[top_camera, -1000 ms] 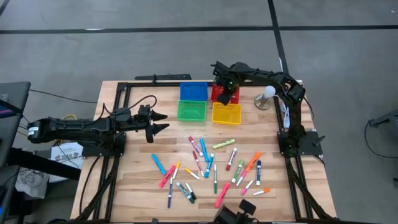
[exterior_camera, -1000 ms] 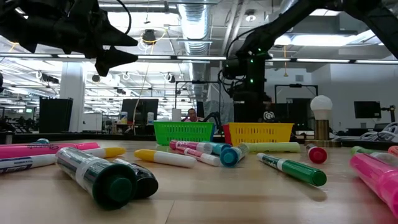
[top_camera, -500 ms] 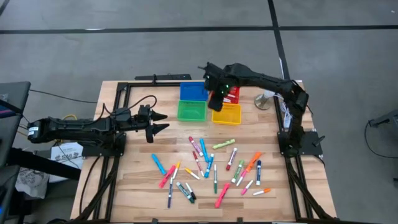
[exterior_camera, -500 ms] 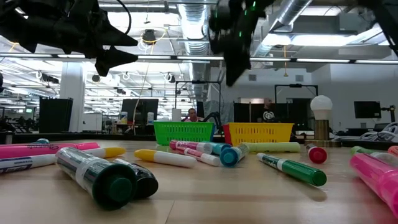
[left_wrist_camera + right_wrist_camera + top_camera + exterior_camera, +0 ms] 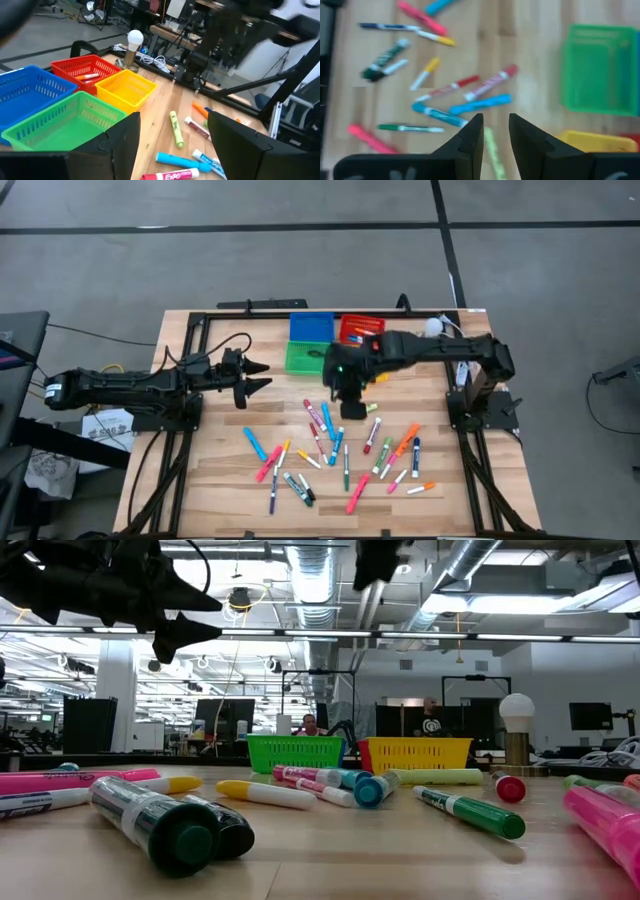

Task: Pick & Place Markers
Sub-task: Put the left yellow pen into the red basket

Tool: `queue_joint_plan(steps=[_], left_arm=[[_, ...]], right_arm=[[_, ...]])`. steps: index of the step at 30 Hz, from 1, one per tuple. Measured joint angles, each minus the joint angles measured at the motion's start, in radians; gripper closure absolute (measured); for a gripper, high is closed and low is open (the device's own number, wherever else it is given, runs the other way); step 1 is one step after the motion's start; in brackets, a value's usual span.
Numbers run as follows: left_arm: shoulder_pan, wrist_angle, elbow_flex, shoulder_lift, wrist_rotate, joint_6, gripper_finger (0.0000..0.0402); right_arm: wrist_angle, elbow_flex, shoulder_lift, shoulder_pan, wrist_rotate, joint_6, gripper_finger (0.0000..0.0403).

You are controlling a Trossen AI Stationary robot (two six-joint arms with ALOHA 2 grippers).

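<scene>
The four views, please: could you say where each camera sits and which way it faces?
High: above the table, looking straight down; both arms, markers, bins.
Low: at tabletop height, looking level across markers to the room; left tool overhead.
Left wrist: on the left arm, facing the bins past its own fingers.
Right wrist: on the right arm, looking down at markers past the right tool.
Shared: the green bin shows in all four.
</scene>
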Motion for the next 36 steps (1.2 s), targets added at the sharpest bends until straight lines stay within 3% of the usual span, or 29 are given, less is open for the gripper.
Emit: queue_joint_plan(steps=[9, 14, 20, 29, 36], left_arm=[[-0.071, 0.103, 0.0, 0.0, 0.016, -0.01, 0.0174], [-0.136, 0.138, 0.0, 0.0, 0.0, -0.038, 0.018], [-0.217, 0.137, 0.06, 0.023, -0.025, -0.091, 0.0188], [-0.323, 0.101, 0.25, 0.221, -0.083, -0.04, 0.0202], [-0.382, -0.122, 0.411, 0.413, -0.069, -0.1, 0.0206]], right_arm=[[0.146, -0.143, -0.18, 0.08, 0.02, 0.068, 0.0321], [0.266, -0.325, -0.378, 0.079, 0.034, 0.115, 0.0321], [0.559, -0.627, -0.668, 0.078, 0.035, 0.15, 0.0321], [0.85, -1.01, -1.058, 0.073, 0.035, 0.227, 0.0321], [1.041, -1.202, -1.284, 0.073, 0.036, 0.228, 0.0321]])
